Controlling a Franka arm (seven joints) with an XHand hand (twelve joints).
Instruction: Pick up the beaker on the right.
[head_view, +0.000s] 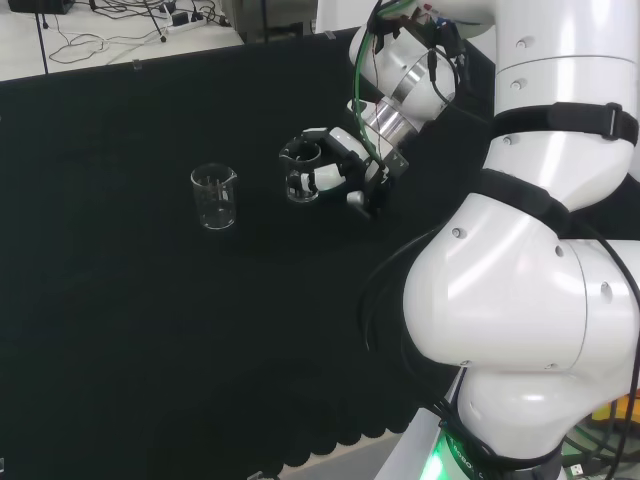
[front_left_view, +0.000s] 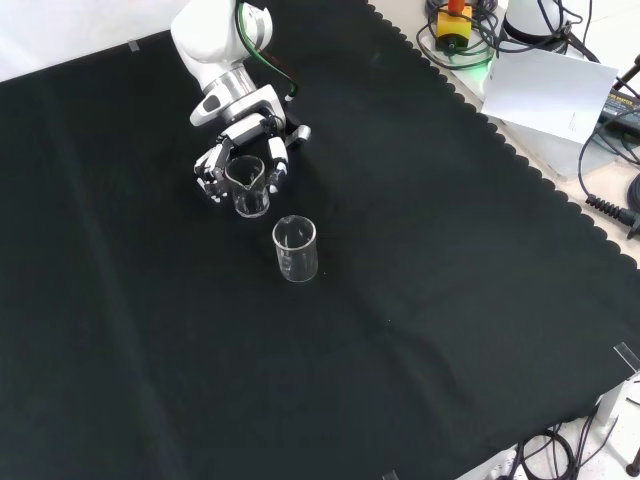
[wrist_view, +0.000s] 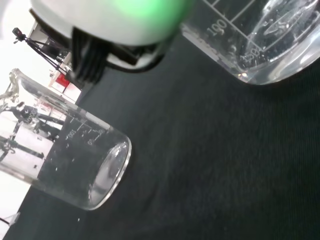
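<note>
Two clear glass beakers are on the black cloth. One beaker (front_left_view: 249, 190) sits inside the hand (front_left_view: 232, 152), whose fingers curl round its sides. In the head view the hand (head_view: 335, 172) is right of centre, with that beaker (head_view: 301, 186) faint between its fingers. The other beaker (head_view: 213, 198) stands free and upright to the hand's left in the head view. In the front view this free beaker (front_left_view: 296, 248) is just below the hand. The wrist view has the held beaker (wrist_view: 260, 40) close up and the free beaker (wrist_view: 70, 160) farther off. I cannot tell whether the held one is off the cloth.
The arm's white links (head_view: 530, 280) take up the right of the head view. The cloth's scalloped edge (front_left_view: 520, 160) runs along the right of the front view, with cables and a sheet of paper (front_left_view: 550, 90) beyond it.
</note>
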